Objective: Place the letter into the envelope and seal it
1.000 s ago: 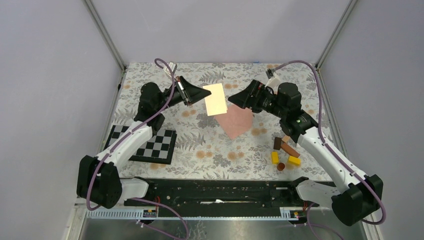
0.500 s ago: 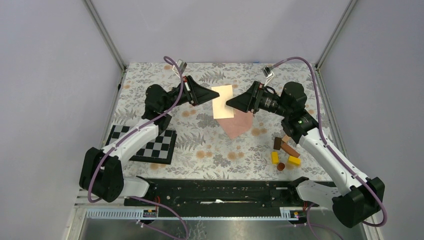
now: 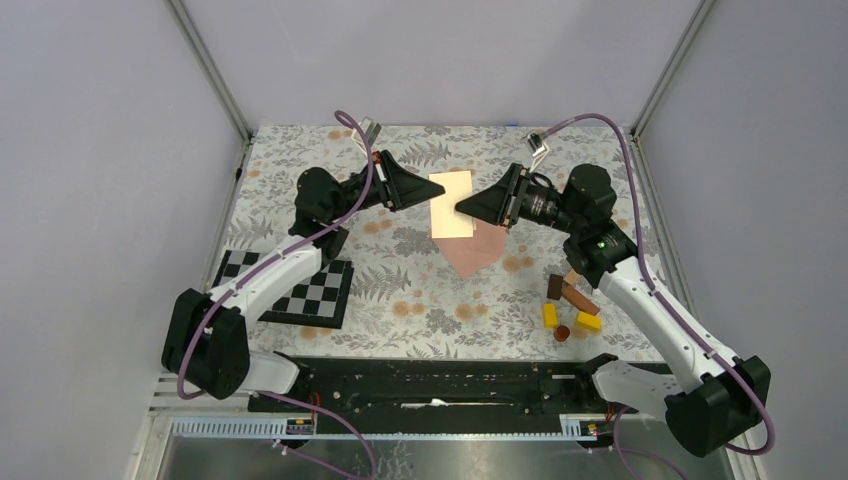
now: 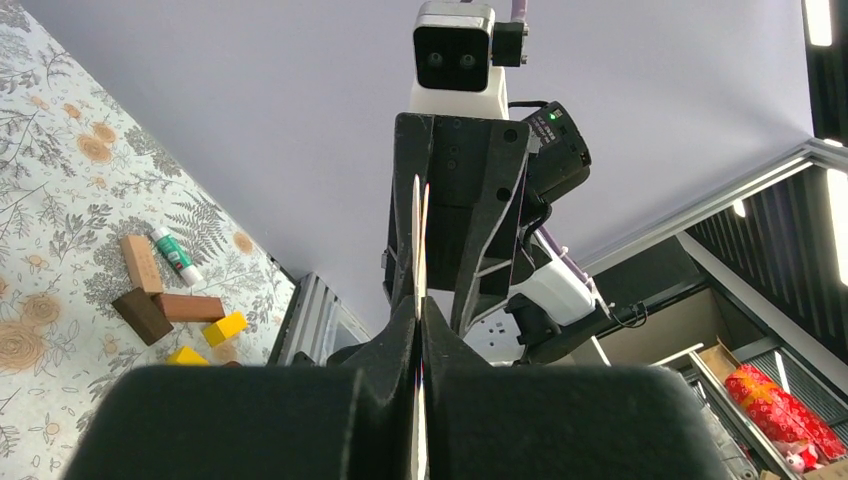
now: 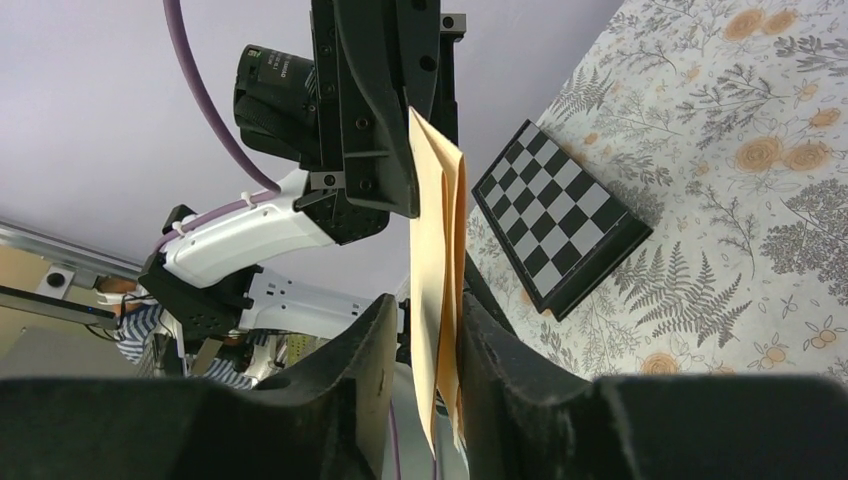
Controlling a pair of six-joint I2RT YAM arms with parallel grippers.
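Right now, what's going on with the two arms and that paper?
The left arm holds the cream letter up in the air between the two arms. The left gripper is clamped on one edge. The right gripper has its jaws around the opposite edge, though whether they actually pinch it is unclear. The pink envelope lies flat on the table below, partly hidden by the letter and untouched. The letter is not in it yet.

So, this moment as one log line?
cream paper letter: held aloft; left gripper: shut on it; right gripper: closing on it; salmon-pink paper envelope: lying flat below
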